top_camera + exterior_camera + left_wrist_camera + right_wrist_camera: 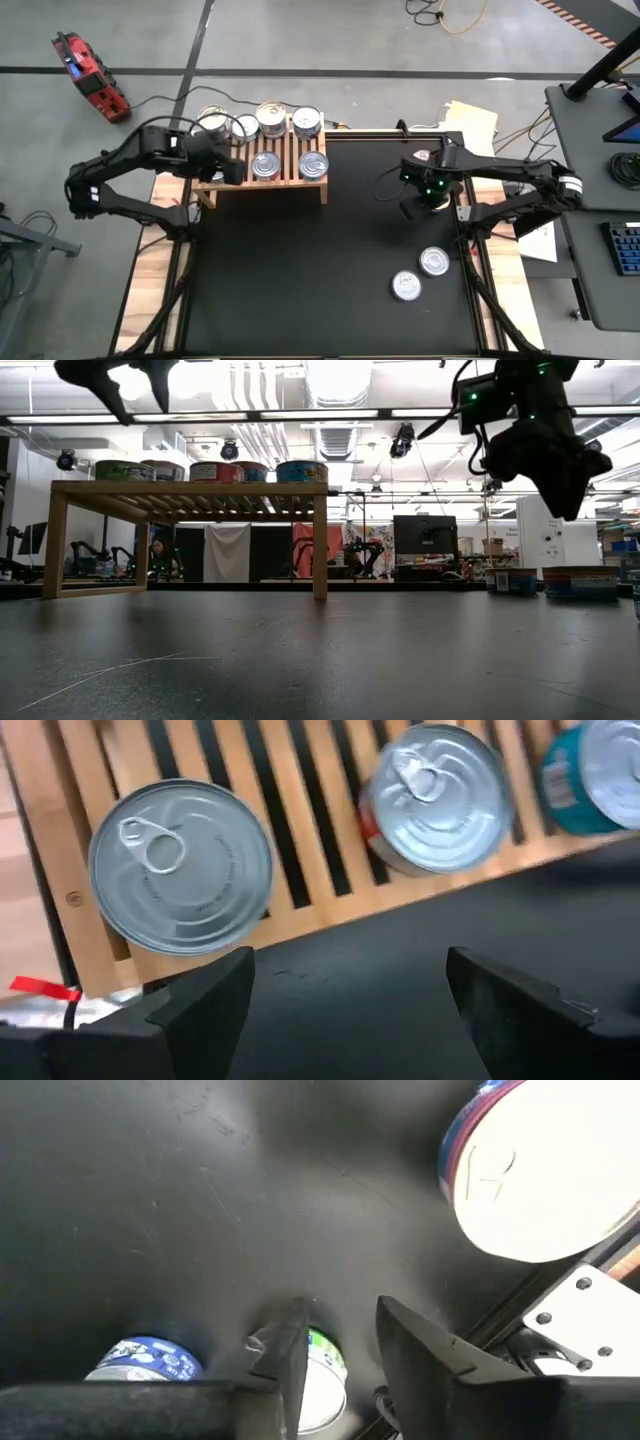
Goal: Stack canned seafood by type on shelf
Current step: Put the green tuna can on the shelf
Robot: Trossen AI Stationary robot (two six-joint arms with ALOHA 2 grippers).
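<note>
The light-wood shelf (262, 150) stands at the mat's far left and bears several cans of seafood, among them two silver-lidded ones (180, 865) (435, 795) near its front edge. My left gripper (350, 970) hovers open over the mat just in front of that edge (232, 172). My right gripper (345, 1330) hangs in the air over the mat's right part (412, 208), fingers a little apart with nothing between them. Two cans (434, 262) (406, 286) stand on the mat at the near right. A bright-lidded can (540, 1170) sits by the mat's right rim.
The black mat (320, 260) lies bare through its middle and near left. A red tool (90, 75) lies on the floor beyond the far left corner. Papers (470, 120) and a side desk (600, 200) stand to the right of the table.
</note>
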